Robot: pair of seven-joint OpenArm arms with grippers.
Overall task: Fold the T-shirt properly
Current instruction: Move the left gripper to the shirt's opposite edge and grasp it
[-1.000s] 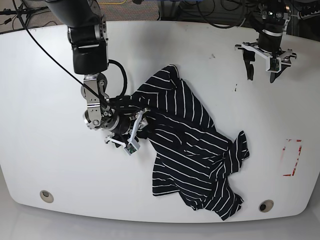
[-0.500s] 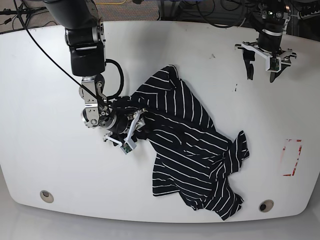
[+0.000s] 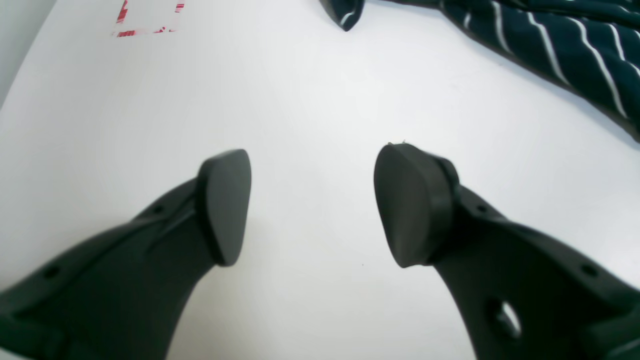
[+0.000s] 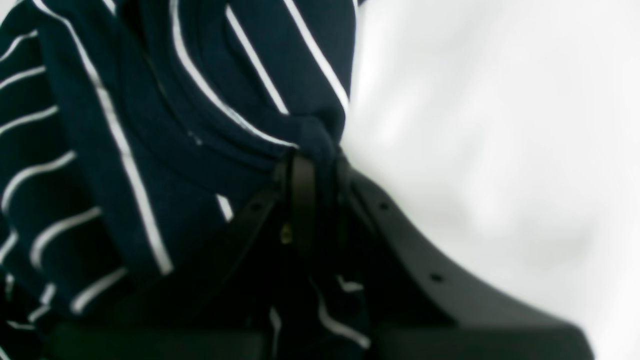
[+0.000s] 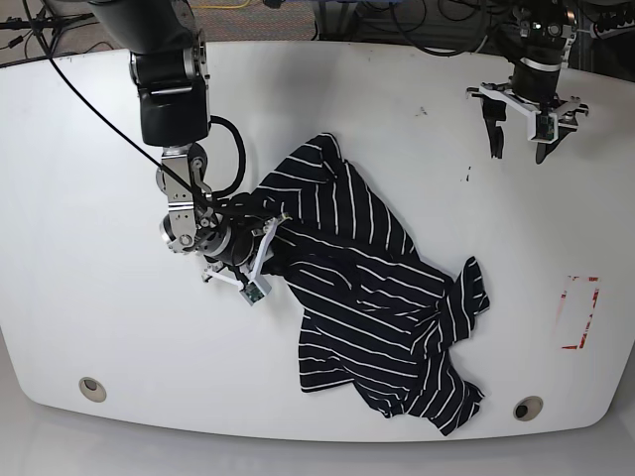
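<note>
The dark navy T-shirt (image 5: 367,288) with thin white stripes lies crumpled across the middle of the white table (image 5: 89,297). My right gripper (image 5: 266,238) is at its left edge, shut on a bunched fold of the T-shirt (image 4: 210,125); the wrist view shows the fabric pinched between the black fingers (image 4: 300,190). My left gripper (image 5: 518,144) hangs open and empty over the table's far right, well clear of the shirt. In its wrist view the two pads (image 3: 225,205) stand apart above bare table, with the T-shirt's edge (image 3: 565,45) at the upper right.
A red marking (image 5: 580,312) is on the table at the right edge; it also shows in the left wrist view (image 3: 145,20). Two round holes (image 5: 92,388) (image 5: 528,408) sit near the front edge. Cables run behind the table's far edge.
My right gripper has pulled slightly left and toward the back with the shirt; most of the T-shirt has shifted a little leftward. The left arm has not moved.
</note>
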